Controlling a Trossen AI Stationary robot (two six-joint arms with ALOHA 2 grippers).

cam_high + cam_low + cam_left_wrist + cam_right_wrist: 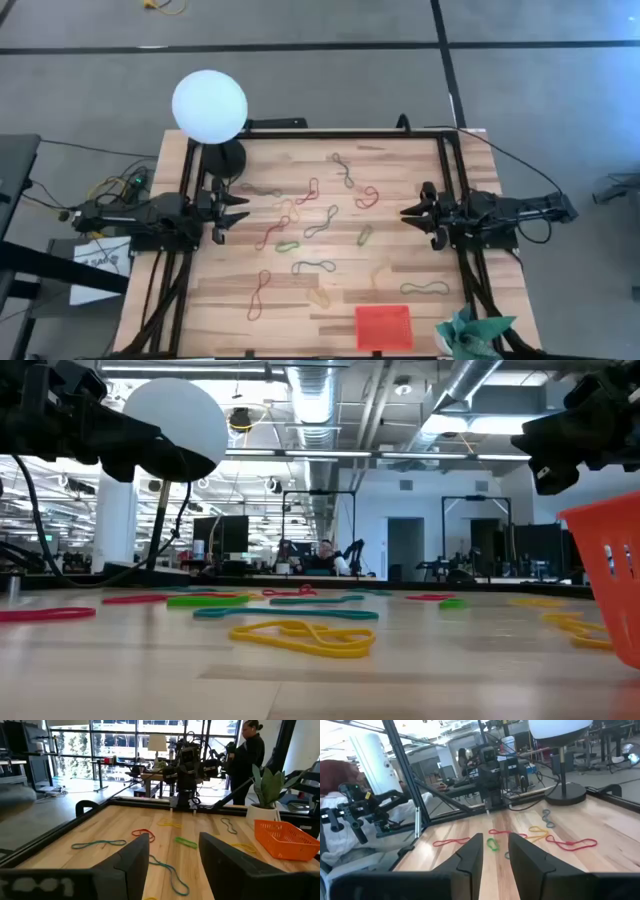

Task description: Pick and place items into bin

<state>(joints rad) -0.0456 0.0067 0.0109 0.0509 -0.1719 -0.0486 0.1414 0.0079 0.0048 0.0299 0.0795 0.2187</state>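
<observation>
The rubber bands (320,222) are thin loops of red, green, yellow, orange and dark rubber, some drawn long, some twisted into figure-eights; they lie scattered flat across the wooden table (400,170), all of them between the two pincers and none in either one. The bin (384,326) is a small square red-orange tray with a mesh bottom; it sits at the table's near edge, nearer the right gripper (408,212) than the left gripper (242,212), and holds no band that can be seen; a potted plant stands just beside it.

The left gripper hovers at its side of the table with its fingers (131,862) partly open and empty; the right gripper faces it from the opposite side, fingers (470,856) parted by a narrower gap, also empty.

The high view alone shows the whole spread of bands and the round white lamp (209,104); the low view shows the bands lying flat on the wood and the bin's slotted wall (612,575); the left wrist view shows a person (247,757) standing and a potted plant (267,792) behind the bin.
</observation>
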